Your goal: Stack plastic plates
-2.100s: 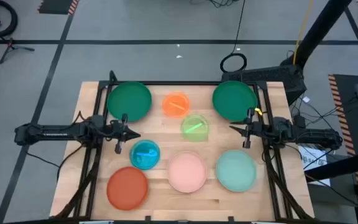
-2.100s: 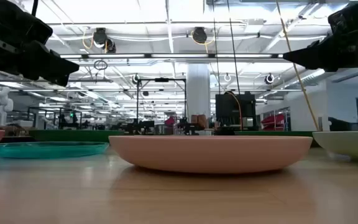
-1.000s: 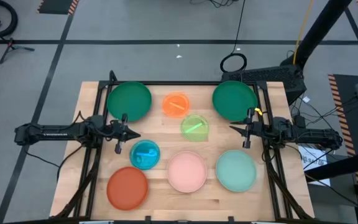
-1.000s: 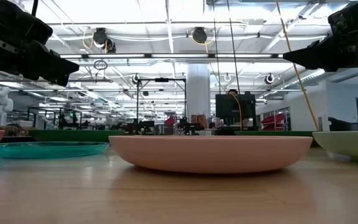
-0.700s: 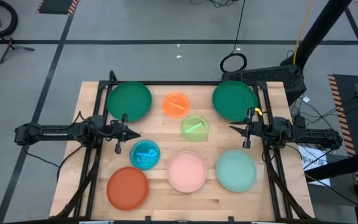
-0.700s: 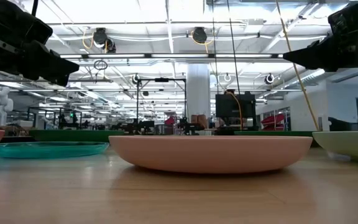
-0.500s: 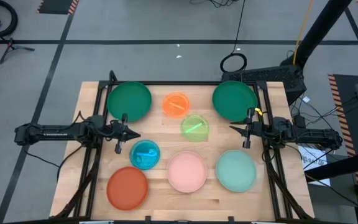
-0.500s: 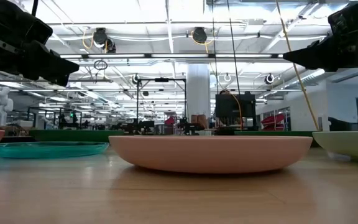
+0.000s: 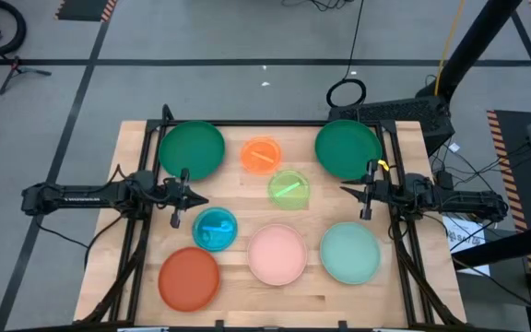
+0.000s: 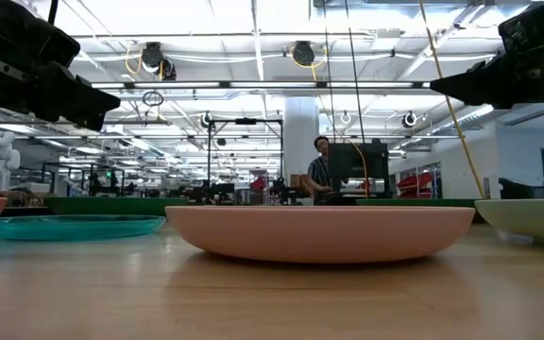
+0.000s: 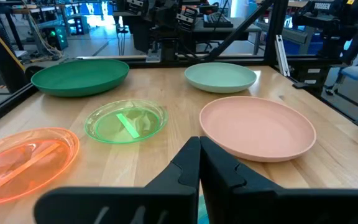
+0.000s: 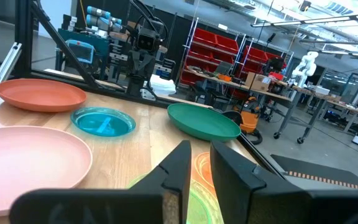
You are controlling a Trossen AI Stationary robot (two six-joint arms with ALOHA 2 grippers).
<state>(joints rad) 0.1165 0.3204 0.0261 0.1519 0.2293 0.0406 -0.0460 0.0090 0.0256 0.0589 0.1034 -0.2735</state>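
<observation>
Eight round plates lie apart, flat on the wooden table. In the far row are a dark green plate (image 9: 192,150), a translucent orange one (image 9: 262,154) and a second dark green one (image 9: 348,148). A lime green plate (image 9: 289,187) sits mid-table. Nearer lie the cyan blue (image 9: 215,229), pink (image 9: 277,254), pale mint (image 9: 350,252) and red-orange (image 9: 189,278) plates. My left gripper (image 9: 187,195) hovers shut at the left side, above the cyan plate's far edge. My right gripper (image 9: 353,194) hovers at the right side, its fingers (image 12: 180,163) a narrow gap apart.
A black metal frame (image 9: 265,123) runs along the table's far and side edges. Bare wood shows between the plates and along the near edge (image 9: 275,309). In the low view a person (image 10: 321,165) stands in the room far behind the table.
Both arms and all plates have kept still. In the low view a person has come into sight in the room behind the table.
</observation>
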